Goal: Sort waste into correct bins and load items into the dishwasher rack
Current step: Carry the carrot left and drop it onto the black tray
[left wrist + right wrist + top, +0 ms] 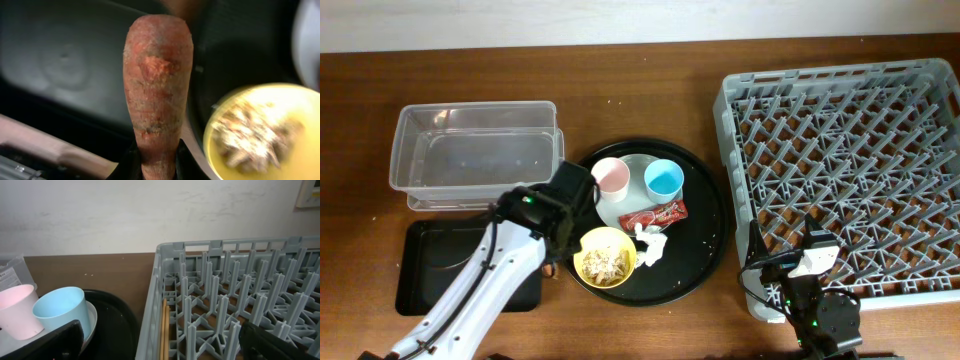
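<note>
Orange carrot (157, 85) (rough skin) in L jaws, nr yellow bowl (272, 96)

Bare table (640, 90) lies open along the far edge. The dishwasher rack (840, 170) fills the right side, leaving a narrow lane beside the round black tray (712, 250). Toward the front-left corner, the left gripper (157, 162), clamped on the carrot (157, 85), blocks the gap between that tray and the shallow black tray (425, 270).
</note>
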You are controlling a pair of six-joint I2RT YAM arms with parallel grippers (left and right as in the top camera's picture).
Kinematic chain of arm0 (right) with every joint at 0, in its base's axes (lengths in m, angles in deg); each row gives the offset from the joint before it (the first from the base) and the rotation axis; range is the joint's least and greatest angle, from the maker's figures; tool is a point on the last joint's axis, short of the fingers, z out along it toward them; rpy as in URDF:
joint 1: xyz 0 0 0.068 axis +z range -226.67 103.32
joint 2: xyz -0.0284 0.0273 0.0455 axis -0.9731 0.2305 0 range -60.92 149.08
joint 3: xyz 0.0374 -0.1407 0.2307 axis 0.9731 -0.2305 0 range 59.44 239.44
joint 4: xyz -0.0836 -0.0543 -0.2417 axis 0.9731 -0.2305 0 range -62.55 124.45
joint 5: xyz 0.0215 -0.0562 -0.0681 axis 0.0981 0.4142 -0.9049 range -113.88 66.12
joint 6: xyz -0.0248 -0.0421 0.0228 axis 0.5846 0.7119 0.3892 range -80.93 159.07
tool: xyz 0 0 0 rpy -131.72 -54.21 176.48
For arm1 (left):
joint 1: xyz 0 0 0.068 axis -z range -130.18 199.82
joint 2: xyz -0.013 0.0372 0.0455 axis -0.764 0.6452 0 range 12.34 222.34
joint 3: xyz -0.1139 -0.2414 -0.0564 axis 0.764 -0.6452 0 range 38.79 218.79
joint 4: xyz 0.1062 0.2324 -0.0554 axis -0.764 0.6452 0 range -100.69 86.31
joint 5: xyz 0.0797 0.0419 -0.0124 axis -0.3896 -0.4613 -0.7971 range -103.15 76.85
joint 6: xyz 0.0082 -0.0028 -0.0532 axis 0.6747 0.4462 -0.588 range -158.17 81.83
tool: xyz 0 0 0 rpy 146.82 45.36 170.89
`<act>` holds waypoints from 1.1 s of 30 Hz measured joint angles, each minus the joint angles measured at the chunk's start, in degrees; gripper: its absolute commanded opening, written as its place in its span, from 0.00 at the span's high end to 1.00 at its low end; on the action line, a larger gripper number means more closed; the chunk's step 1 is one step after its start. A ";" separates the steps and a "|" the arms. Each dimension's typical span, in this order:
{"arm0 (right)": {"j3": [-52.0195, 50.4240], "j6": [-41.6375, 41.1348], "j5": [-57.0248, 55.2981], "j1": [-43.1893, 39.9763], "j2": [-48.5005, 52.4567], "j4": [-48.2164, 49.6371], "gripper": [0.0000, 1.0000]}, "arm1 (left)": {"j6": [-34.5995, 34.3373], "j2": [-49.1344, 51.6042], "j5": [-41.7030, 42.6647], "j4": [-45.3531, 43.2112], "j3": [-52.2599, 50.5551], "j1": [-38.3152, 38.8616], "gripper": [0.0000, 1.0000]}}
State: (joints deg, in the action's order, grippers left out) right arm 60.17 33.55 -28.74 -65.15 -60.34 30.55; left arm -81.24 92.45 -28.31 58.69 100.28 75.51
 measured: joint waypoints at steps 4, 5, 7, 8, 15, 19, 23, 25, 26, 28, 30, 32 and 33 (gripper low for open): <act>0.00 0.00 0.00 0.00 0.00 -0.02 0.01 | -5.66 -0.15 -5.51 1.07 -0.72 -3.28 0.99; 0.00 0.02 -0.02 0.00 0.00 0.00 0.02 | -7.45 -0.15 -6.95 1.11 -1.75 -4.15 0.99; 0.00 0.00 0.00 0.00 0.00 0.00 0.02 | -9.94 -0.20 -8.74 0.35 -3.72 -5.77 1.00; 0.00 0.00 0.00 0.00 0.00 0.00 0.02 | -10.78 -0.22 -9.25 -0.44 -4.68 -7.19 1.00; 0.00 0.00 0.00 0.00 0.00 0.00 0.02 | -12.09 -0.22 -10.91 -3.52 -5.14 -20.83 1.00; 0.00 0.00 0.00 0.00 0.00 0.00 0.02 | -12.28 -0.31 -11.15 -7.50 -5.88 -28.44 1.00; 0.00 0.00 0.00 0.00 0.00 0.00 0.02 | -12.31 -0.31 -11.26 -9.90 -7.72 -34.97 1.00; 0.00 -0.02 -0.02 0.00 0.00 0.00 0.02 | -12.31 -0.35 -11.21 -11.45 -8.26 -38.36 1.00; 0.00 0.00 0.00 0.00 0.00 0.00 0.02 | -12.31 -0.42 -11.02 -12.70 -8.96 -39.17 1.00; 0.00 -0.04 -0.02 0.00 0.00 -0.02 0.02 | -12.33 -0.42 -10.75 -15.06 -10.91 -40.63 1.00; 0.00 0.02 -0.02 0.00 0.00 0.00 0.02 | -12.35 -0.42 -10.58 -16.59 -13.31 -41.05 0.99; 0.00 -0.02 0.00 0.00 0.00 0.00 0.02 | -12.48 -0.48 -10.36 -20.00 -16.41 -41.05 0.99; 0.00 0.00 -0.02 0.00 0.00 0.00 0.01 | -12.48 -0.48 -10.34 -20.55 -17.14 -41.05 0.99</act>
State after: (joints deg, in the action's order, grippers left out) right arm 60.17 33.55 -28.76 -65.15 -60.34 30.55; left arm -93.72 91.97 -38.65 38.14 83.15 34.46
